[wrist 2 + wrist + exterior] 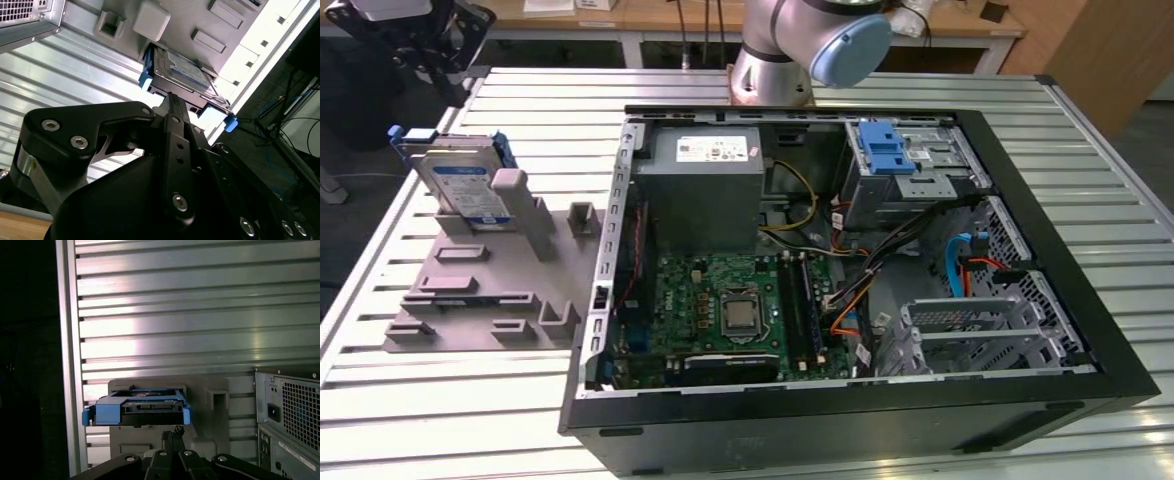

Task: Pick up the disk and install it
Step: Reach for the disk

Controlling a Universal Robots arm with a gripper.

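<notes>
Ribbed aluminium table (1094, 150) carries the whole setup in the exterior view, operator. You have an open computer case (854, 410) lying on its side at the centre, with the motherboard (734, 300), the grey power supply box (707, 190) and a metal drive cage (927, 185) topped by a blue latch (887, 150) exposed inside. At the exterior view's left a grey holder (480, 300) sits on the table just beside the case. The disk (460, 180) stands upright in that holder, label facing out, blue rails along its edges. Your arm (787, 50) rises behind the case, and the gripper (434, 60) hangs above the disk, apart from it.

In the second wrist view, you see the gripper (170, 100) pointing toward the disk (182, 67). The disk is seated in the holder (150, 20), the table's (75, 75) ribs are beside it and a corner of the case (25, 15) is at the edge. A gap remains between the fingertips and the disk's blue rail.

In the first wrist view, you look at the disk (140, 410) edge-on: a blue frame around its connector end, set in the holder (215, 390) on the table (175, 315), with the vented back of the case (290, 415) alongside. The gripper (173, 432) has its fingertips drawn together with nothing between them, near the disk and not touching it.
</notes>
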